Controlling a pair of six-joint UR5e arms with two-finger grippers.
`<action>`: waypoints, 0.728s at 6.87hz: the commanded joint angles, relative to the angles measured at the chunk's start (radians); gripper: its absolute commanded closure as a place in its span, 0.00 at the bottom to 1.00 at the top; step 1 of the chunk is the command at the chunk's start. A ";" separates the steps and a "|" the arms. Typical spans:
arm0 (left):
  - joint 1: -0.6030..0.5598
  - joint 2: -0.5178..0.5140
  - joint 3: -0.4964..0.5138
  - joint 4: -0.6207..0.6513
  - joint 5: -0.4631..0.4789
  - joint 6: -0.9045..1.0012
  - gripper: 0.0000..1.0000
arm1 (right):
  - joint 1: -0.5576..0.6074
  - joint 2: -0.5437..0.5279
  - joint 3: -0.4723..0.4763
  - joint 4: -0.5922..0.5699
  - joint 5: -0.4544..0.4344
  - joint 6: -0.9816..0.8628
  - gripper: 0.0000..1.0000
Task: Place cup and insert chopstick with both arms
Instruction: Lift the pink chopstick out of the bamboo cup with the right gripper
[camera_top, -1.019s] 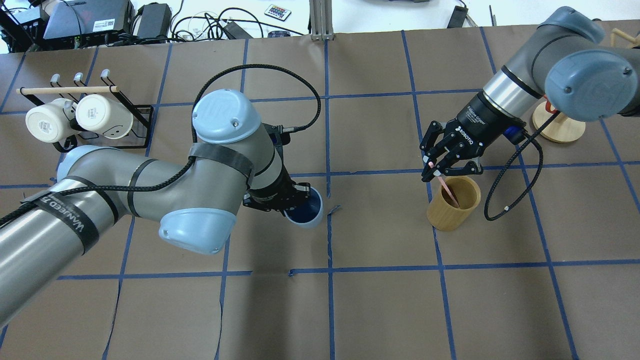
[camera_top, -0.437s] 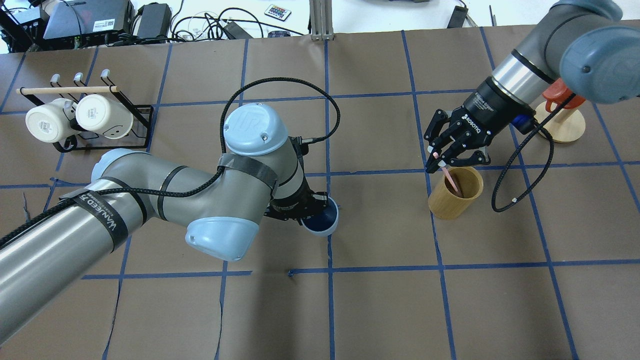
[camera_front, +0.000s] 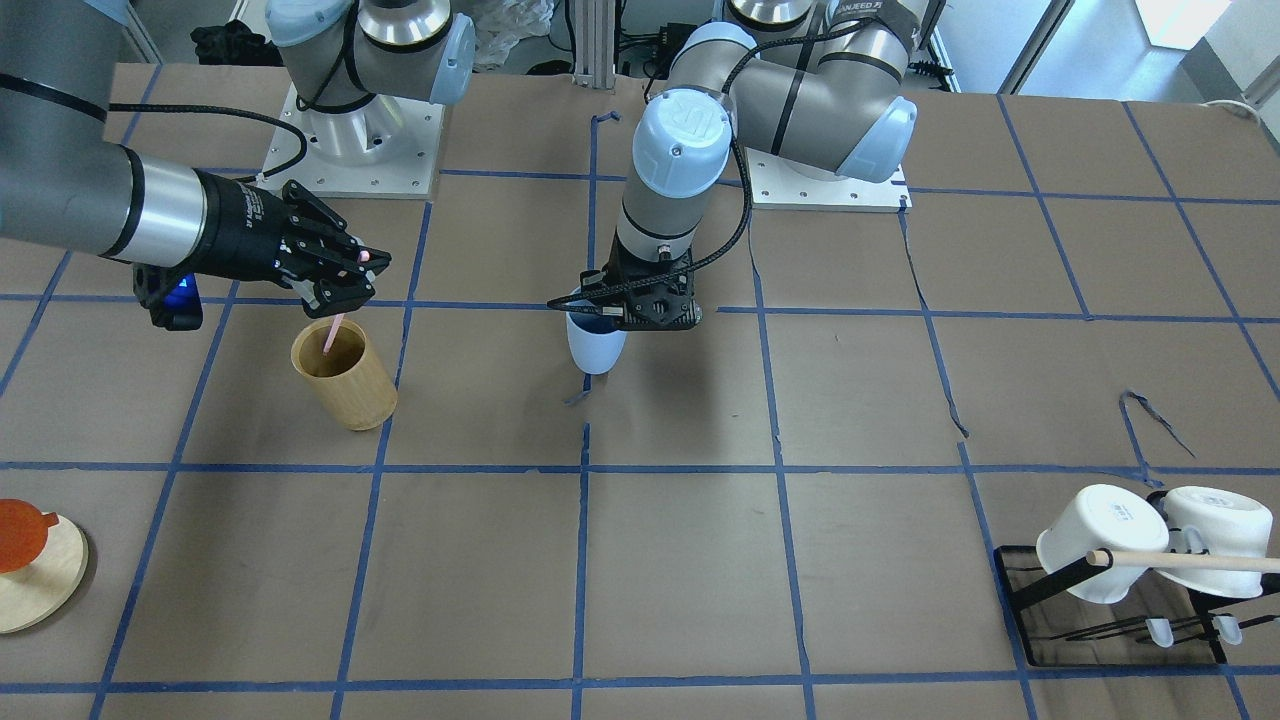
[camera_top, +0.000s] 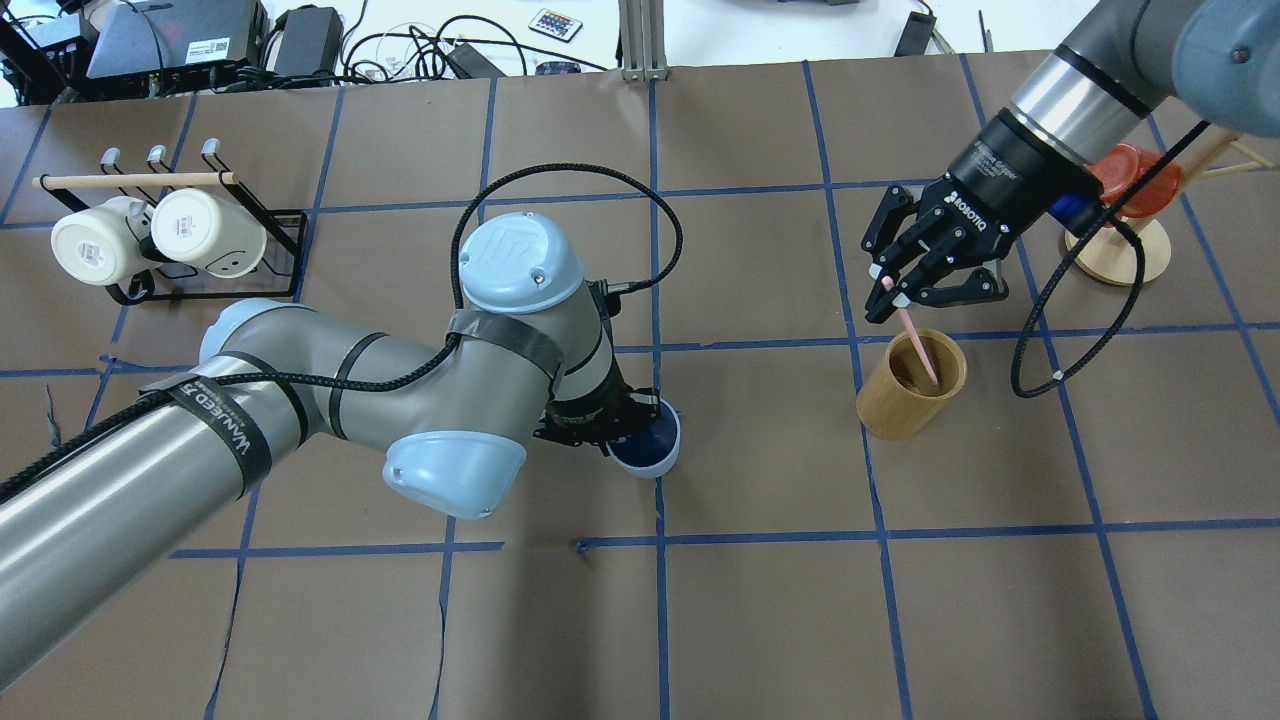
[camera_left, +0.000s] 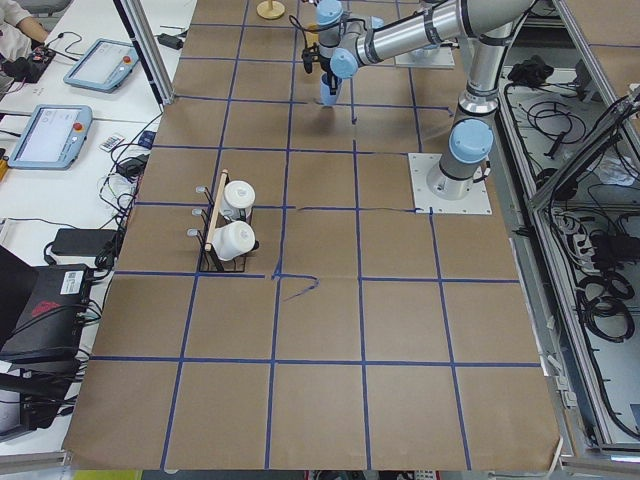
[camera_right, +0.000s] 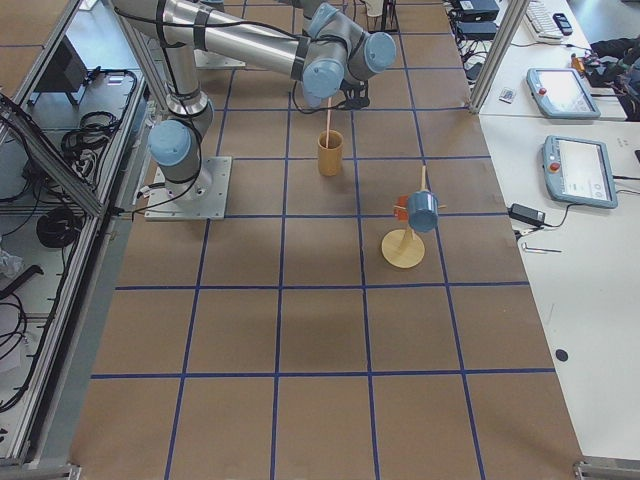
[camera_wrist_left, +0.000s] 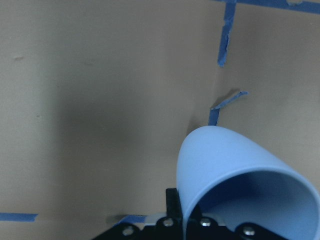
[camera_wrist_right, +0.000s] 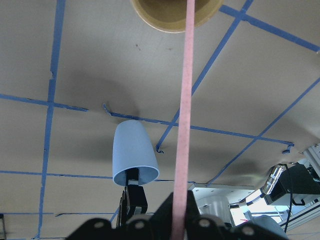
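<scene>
Clamped shut in the left gripper (camera_front: 640, 303): the cup (camera_front: 597, 345), held by its rim, mouth up. Hanging right under that gripper, low over the counter (camera_top: 760, 600). Touching it, or just above? Cannot tell.

Pinched tight in the right gripper (camera_top: 892, 293): the top end of the chopstick (camera_top: 918, 352). Sloping down from that gripper, with the lower end inside the wooden holder (camera_top: 885, 412) just below.

Well off to the side of the right gripper, over by the left one: the cup again, the place to put the chopstick.

Far from both grippers, near the counter's edge: a rack (camera_top: 285, 250) with white mugs (camera_top: 200, 232).

Ways to go wrong from here:
- Do not let go of the cup too high: a drop, then a tip-over.
- Do not pull the left gripper away sideways: risk of dragging the cup along or knocking it flat.
- Lift the chopstick clear before moving across: otherwise a bump on the holder's rim and a fallen holder.
- Thin chopstick, small pinch: may swing or slip, then miss the cup's mouth or push the cup over.
</scene>
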 joint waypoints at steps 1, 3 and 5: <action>-0.004 -0.017 0.000 0.019 -0.006 0.000 0.96 | -0.001 -0.001 -0.103 0.100 0.028 0.009 0.98; -0.029 -0.027 0.002 0.020 -0.001 -0.004 0.73 | -0.001 -0.002 -0.162 0.116 0.079 0.056 1.00; -0.027 -0.027 0.015 0.041 0.002 -0.014 0.37 | -0.001 -0.009 -0.208 0.136 0.135 0.072 1.00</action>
